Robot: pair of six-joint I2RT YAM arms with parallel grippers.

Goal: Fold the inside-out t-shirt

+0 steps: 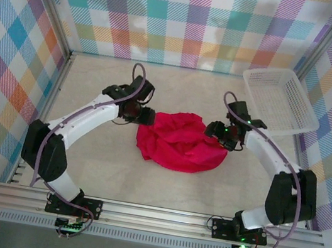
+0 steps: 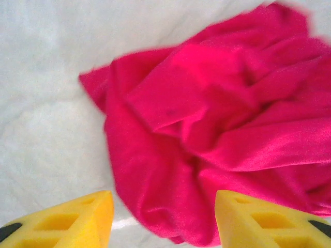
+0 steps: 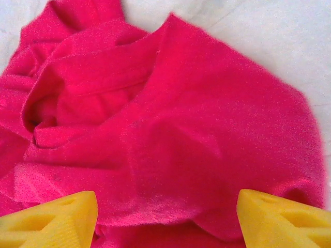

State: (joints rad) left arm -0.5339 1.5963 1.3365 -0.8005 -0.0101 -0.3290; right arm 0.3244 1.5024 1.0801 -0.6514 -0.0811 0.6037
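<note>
Two sets of jaws, top view: the left jaws and right jaws flank the crumpled inside-out t-shirt (image 1: 179, 140) mid-tabletop (image 1: 162, 187), its long axis spanning them, both arms equally near. Left wrist: left jaws parted, empty, t-shirt ahead-right. Right wrist: right jaws parted, empty, t-shirt directly ahead.

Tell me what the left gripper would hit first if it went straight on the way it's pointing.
Most likely the red t-shirt: its crumpled near edge lies ahead of the left gripper, between its spread fingers. Depth is unclear from the wrist view.
</note>
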